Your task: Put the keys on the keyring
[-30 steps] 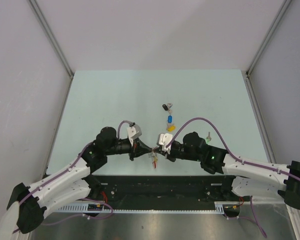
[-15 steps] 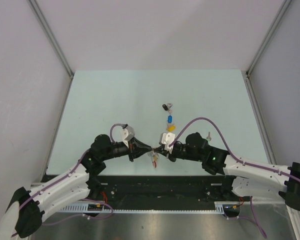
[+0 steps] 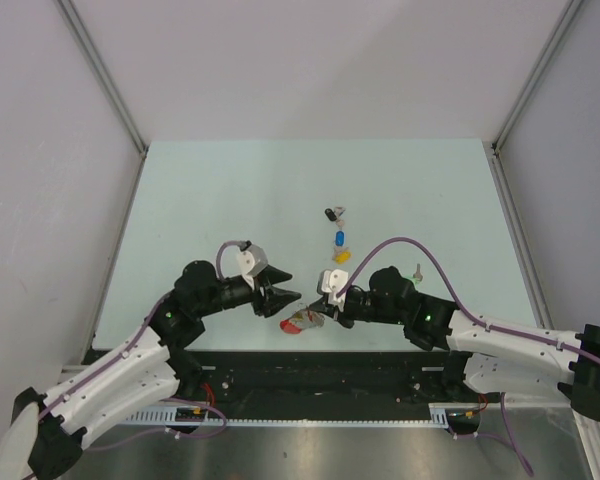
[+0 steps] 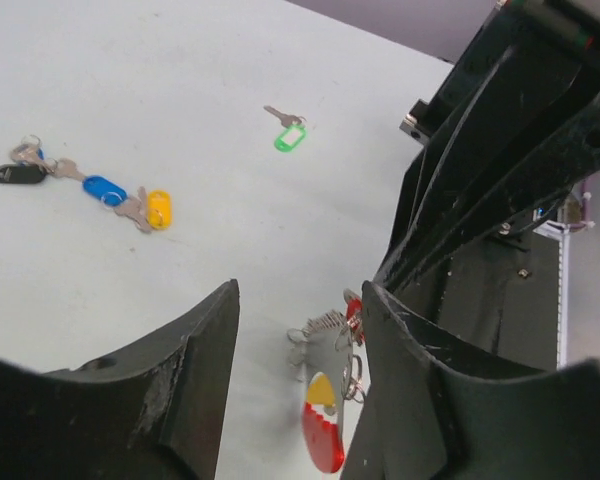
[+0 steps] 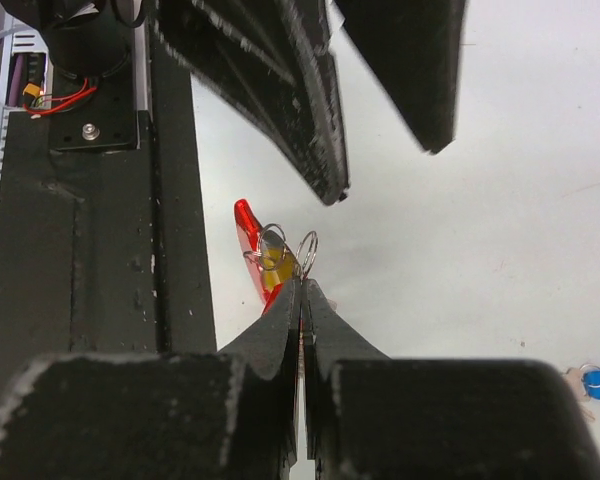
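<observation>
Top external — keyring (image 3: 300,322) lies crosswise, red end left, loops at right gripper (image 3: 323,313).

bright even light, faint soft shadows on the pale table (image 3: 230,200), overhead view sharp, wrist-view foregrounds slightly blurred

Open table (image 3: 210,200) fills the frame's middle. A line of keys (image 3: 340,238) bars the centre; at lower centre the left gripper (image 3: 288,302), right gripper (image 3: 318,314) and keyring (image 3: 298,324) crowd together.
</observation>
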Controlling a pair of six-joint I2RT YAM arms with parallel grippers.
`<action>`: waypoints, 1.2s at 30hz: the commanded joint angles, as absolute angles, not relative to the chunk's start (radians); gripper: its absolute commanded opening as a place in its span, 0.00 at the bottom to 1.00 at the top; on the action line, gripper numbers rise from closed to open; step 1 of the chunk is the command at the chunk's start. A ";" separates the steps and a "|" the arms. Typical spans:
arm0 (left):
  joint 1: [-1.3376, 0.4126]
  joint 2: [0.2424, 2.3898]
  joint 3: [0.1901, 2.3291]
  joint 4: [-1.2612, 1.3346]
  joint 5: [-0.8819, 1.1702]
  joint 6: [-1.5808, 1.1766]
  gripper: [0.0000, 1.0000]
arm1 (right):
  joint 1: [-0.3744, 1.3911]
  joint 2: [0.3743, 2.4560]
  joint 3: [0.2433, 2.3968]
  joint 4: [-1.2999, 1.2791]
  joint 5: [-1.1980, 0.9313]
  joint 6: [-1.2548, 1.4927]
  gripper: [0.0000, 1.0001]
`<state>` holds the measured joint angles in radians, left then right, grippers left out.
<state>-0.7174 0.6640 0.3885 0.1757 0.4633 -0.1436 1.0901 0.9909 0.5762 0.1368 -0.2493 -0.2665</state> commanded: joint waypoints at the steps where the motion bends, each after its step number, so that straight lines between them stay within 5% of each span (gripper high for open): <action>1: -0.713 0.696 0.555 -0.087 0.494 0.058 0.59 | 1.095 0.980 0.592 0.166 -0.259 -0.284 0.00; 11: -0.712 0.949 0.816 -0.520 0.739 0.504 0.60 | 1.095 0.979 0.592 0.161 -0.268 -0.291 0.00; 17: -0.712 1.060 0.867 -0.549 0.818 0.537 0.55 | 1.097 0.976 0.592 0.160 -0.267 -0.293 0.00; 29: -0.712 1.147 0.879 -0.531 0.903 0.519 0.32 | 1.097 0.979 0.592 0.161 -0.267 -0.295 0.00; 36: -0.712 1.151 0.871 -0.505 0.902 0.492 0.05 | 1.097 0.971 0.592 0.155 -0.264 -0.295 0.00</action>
<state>-0.7158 1.1576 0.8421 -0.5213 0.8387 0.4927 1.0920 0.9909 0.5762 0.1223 -0.2535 -0.2867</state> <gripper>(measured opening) 0.126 0.008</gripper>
